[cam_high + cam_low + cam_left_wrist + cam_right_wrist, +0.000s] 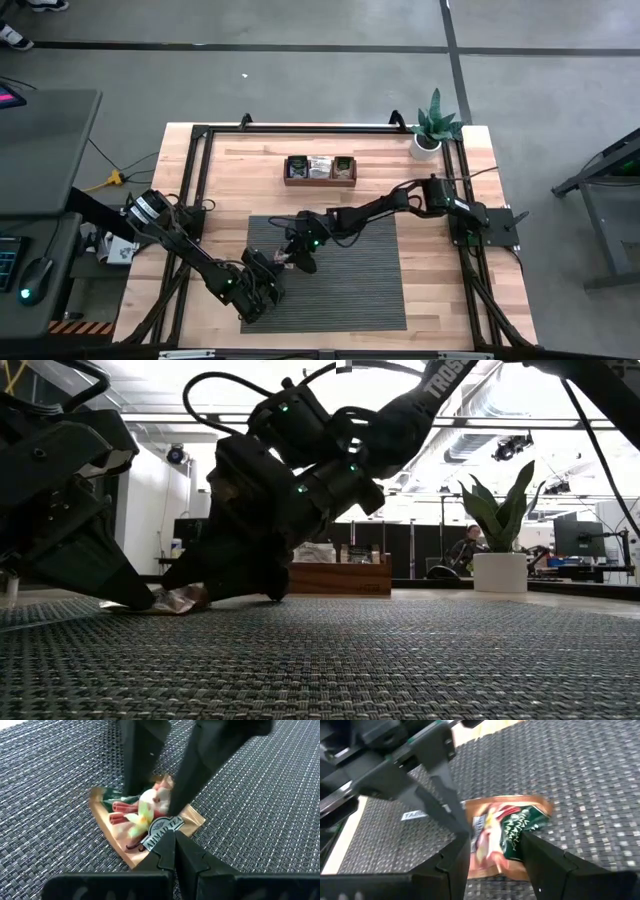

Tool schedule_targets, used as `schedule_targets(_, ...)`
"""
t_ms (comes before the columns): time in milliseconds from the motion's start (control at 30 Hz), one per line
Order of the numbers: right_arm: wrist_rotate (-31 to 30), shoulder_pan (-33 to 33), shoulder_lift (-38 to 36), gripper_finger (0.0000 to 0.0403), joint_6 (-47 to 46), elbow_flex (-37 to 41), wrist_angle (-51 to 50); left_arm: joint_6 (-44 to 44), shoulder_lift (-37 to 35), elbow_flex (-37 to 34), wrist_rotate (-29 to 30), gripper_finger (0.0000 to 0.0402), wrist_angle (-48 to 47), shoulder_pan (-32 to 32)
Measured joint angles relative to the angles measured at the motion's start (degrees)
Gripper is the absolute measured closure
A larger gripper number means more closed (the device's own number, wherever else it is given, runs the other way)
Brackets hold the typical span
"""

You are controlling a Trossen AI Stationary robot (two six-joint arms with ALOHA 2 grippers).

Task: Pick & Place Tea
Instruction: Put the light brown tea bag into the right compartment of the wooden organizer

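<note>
Both hands meet over one tea sachet on the left part of a dark woven mat.

From the high view, the left hand [272, 262] reaches in from the lower left, and the right hand [296, 252] reaches in from the right side of the pale wooden tabletop [440, 290]. The grey ribbed mat [350, 290] lies at the centre. Behind it stands a small brown wooden box [320, 181] with more sachets in its compartments, and a green potted plant in a white pot [432, 130] sits at the far right corner. The sachet itself is too small to make out here.

From the low view, the right hand [235, 585] comes down at a slant with its tips at the mat. The left hand [125, 595] touches down beside it. A crinkled sachet [180, 599] lies flat on the mat between them.

From the left wrist view, the left hand [174, 836] has its fingers pressed together, tips resting on the edge of the tan and green foil sachet [145, 820]. The right hand's fingers [137, 765] stand spread, their tips on the sachet.

From the right wrist view, the right hand [495, 851] is spread, with the sachet [505, 832] lying between its fingers. The left hand [462, 827] points down onto the sachet's edge.
</note>
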State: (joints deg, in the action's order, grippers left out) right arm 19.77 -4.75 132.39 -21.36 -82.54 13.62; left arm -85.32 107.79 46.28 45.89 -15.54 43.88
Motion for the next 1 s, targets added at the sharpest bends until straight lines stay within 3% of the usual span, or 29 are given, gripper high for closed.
schedule_targets(367,0.3,-0.4,0.0,0.0245,0.7,0.1,1.0,0.0,0.0,0.0,0.0,0.0401,0.4,0.0)
schedule_targets(1000,0.9,0.8,0.1,0.0394,2.4,0.2,2.8,0.0,0.0,0.0,-0.1,0.0401,0.9,0.0)
